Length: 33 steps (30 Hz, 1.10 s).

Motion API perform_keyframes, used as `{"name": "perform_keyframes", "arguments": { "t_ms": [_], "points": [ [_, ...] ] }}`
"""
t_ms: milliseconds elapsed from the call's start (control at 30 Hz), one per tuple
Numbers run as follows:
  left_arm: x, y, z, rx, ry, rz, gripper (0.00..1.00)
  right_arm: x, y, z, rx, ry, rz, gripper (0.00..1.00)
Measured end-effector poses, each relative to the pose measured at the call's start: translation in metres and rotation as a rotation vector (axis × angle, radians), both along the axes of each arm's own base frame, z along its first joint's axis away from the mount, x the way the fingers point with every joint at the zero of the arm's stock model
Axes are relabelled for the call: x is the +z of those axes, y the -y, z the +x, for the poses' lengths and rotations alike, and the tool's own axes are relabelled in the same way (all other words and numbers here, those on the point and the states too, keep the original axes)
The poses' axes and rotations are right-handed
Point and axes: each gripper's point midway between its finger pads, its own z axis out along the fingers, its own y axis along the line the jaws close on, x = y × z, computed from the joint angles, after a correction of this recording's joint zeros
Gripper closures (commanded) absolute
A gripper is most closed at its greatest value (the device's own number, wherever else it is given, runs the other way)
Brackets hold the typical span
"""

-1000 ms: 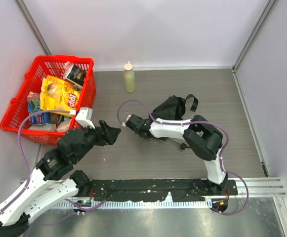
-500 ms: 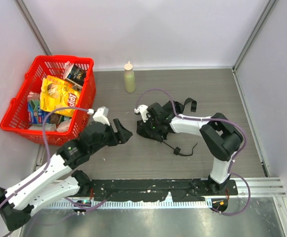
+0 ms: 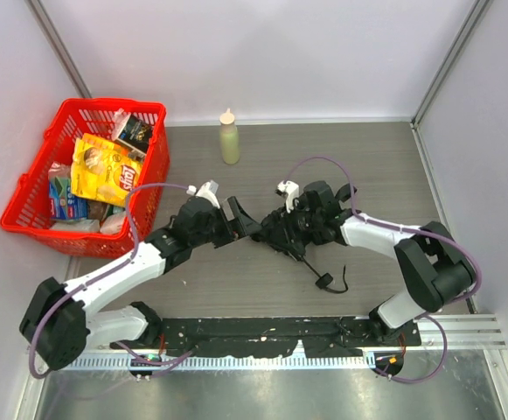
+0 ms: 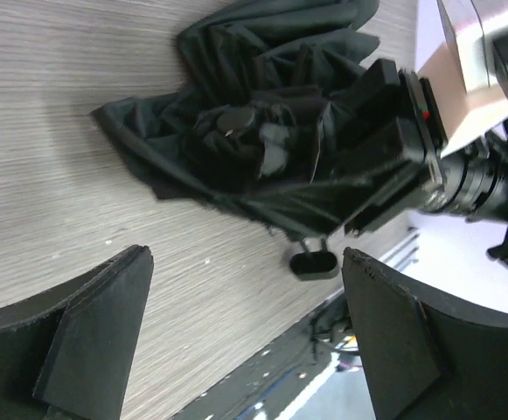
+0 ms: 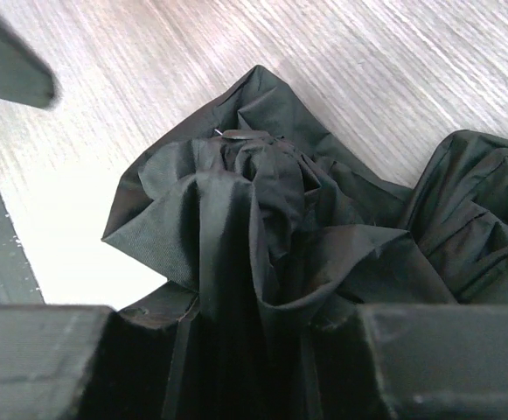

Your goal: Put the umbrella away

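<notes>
The table [image 3: 393, 175] spreads under both my arms. The red basket [image 3: 159, 149] sits well off to the left of my left gripper [image 4: 247, 258]. The umbrella [image 4: 236, 131] lies bunched just ahead of that gripper's wide-spread fingers, and my right gripper [image 5: 236, 324] pinches its black fabric. Its small handle [image 3: 322, 280] lies behind the right gripper, nearer my bases.

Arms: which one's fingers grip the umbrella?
The right arm's fingers, closed on the umbrella fabric; the left arm's fingers stand open, short of it.
</notes>
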Motion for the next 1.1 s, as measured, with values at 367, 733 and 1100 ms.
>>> {"name": "perform_keyframes", "arguments": {
  "t_ms": [367, 733, 1100],
  "points": [
    [0.002, 0.043, 0.013, -0.029, -0.086, -0.232, 0.36, 0.025, -0.001, -0.006, -0.046, 0.011, 0.069, 1.00],
    [0.030, 0.013, -0.005, -0.104, 0.231, 0.017, 0.23, 0.081, 0.009, 0.012, -0.195, 0.067, 0.131, 1.00],
    [0.055, -0.004, 0.026, -0.107, 0.358, 0.284, 0.24, 0.103, 0.017, 0.008, -0.237, 0.051, 0.133, 0.99]
  ]
}}
